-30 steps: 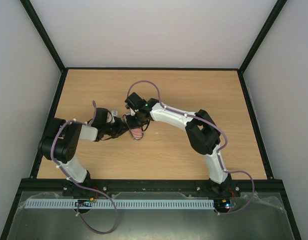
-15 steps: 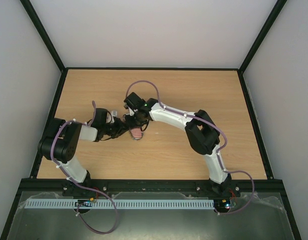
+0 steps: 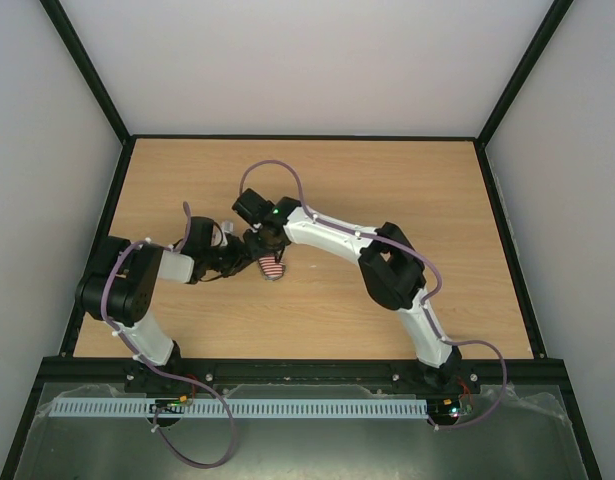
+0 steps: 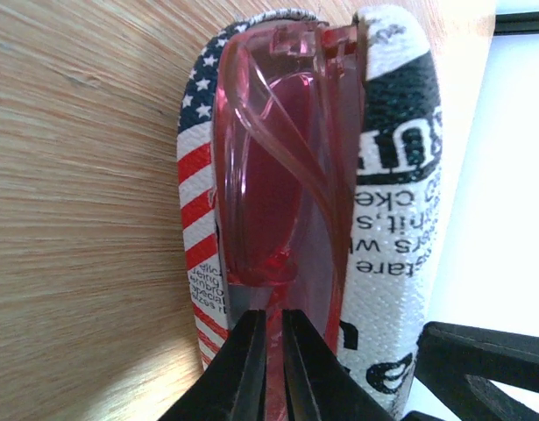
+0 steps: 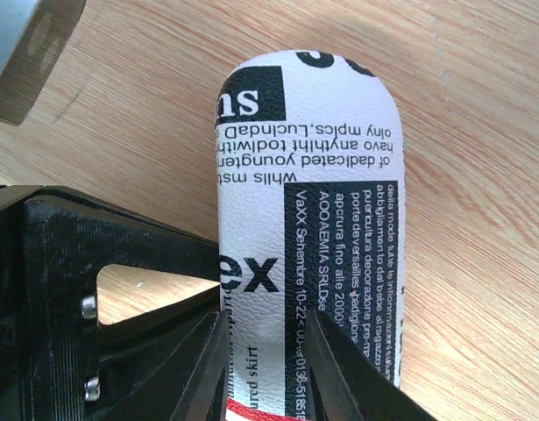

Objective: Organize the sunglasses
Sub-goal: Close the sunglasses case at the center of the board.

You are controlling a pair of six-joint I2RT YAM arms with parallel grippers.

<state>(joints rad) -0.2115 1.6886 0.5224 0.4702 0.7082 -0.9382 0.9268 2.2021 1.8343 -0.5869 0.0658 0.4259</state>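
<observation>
Two robot arms met over the middle of the table (image 3: 407,190). The sunglasses (image 4: 278,158) were folded up and sat inside the case (image 4: 195,175). They lay between the flag side of the case and the lid (image 5: 313,175), which had printed words on it. So the big part of the job looked done, because the glasses were already in their home.

The lid was not shut yet. A gap showed between it and the flag side, and the red frame could be seen through that gap.

The left claw (image 4: 271,317) was squeezed almost closed, right at the near end of the case. I could not tell if it pinched the rim or the frame there. The right claw (image 5: 263,316) was open just a little, with its two fingers over the lid. It did not hold anything.

What was left, I think, was to push the lid down until the case closed all the way.
</observation>
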